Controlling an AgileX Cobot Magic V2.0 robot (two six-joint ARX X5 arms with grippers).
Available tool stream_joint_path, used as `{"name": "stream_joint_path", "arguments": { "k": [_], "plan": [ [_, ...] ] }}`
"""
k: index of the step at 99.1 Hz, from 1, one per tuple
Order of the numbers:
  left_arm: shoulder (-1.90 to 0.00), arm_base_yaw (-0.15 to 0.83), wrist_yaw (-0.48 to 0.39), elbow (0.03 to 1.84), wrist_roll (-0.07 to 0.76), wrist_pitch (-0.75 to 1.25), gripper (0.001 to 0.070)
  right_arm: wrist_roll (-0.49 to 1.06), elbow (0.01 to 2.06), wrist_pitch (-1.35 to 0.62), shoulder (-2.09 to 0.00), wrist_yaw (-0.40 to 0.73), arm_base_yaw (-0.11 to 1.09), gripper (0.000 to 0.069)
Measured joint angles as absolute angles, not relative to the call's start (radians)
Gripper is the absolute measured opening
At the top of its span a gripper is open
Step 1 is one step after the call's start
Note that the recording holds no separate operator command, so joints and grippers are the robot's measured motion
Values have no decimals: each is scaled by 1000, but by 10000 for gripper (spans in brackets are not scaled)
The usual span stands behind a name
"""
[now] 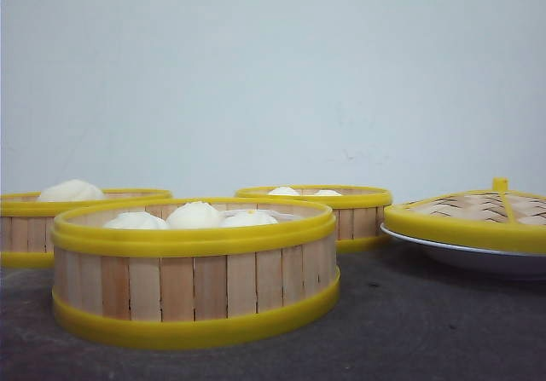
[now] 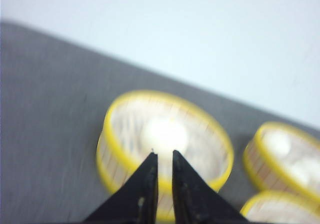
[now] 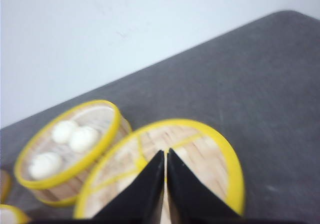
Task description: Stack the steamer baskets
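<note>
I see three steamer baskets on the tabletop [image 1: 444, 330]: the near basket [image 1: 194, 270] centre front, the left basket [image 1: 51, 228] at ten o'clock, the far basket [image 1: 341, 210] at one o'clock, all apart. My left gripper [image 2: 162, 156] hangs over a basket, jaws slightly parted, empty. My right gripper [image 3: 165, 154] hangs over the lid [image 3: 200, 154], jaws nearly closed, empty.

A bare test bench or lab setup is suggested rather than a real kitchen: a plain dark grey table [image 1: 444, 330] is set against an empty pale wall [image 1: 273, 74], and only props are laid out, namely steamer baskets [image 1: 194, 270] with white buns [image 1: 194, 215] and a woven lid [image 1: 478, 215] on a white plate [image 1: 461, 257]
</note>
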State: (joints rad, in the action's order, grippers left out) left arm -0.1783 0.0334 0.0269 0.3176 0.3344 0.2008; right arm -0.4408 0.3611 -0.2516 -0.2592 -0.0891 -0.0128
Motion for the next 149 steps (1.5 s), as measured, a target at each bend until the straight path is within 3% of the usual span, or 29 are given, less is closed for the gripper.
{"name": "stream_joint_path", "arguments": {
  "k": [28, 41, 47, 59, 69, 90, 110, 149],
  "plan": [
    [-535, 33, 15, 779, 271, 390, 25, -258, 801, -505, -590, -155, 6, 3],
    [-608, 33, -8, 870, 240, 408, 41, -198, 917, -534, -639, -155, 40, 10],
    [-616, 33, -27, 870, 231, 420, 115, -186, 934, -534, -642, -156, 53, 70],
    [-629, 34, -59, 870, 223, 431, 379, -183, 939, -538, -646, -157, 74, 322],
    [-635, 39, -87, 870, 221, 431, 458, -185, 949, -542, -669, -160, 88, 406],
    [-641, 68, -167, 870, 221, 430, 469, -211, 1041, -542, -820, -214, 122, 428],
    [-646, 108, -261, 870, 222, 430, 469, -217, 1196, -543, -1113, -216, 173, 428],
    [-646, 202, -292, 870, 226, 433, 469, -218, 1549, -614, -1694, -206, 232, 428]
  ]
}}
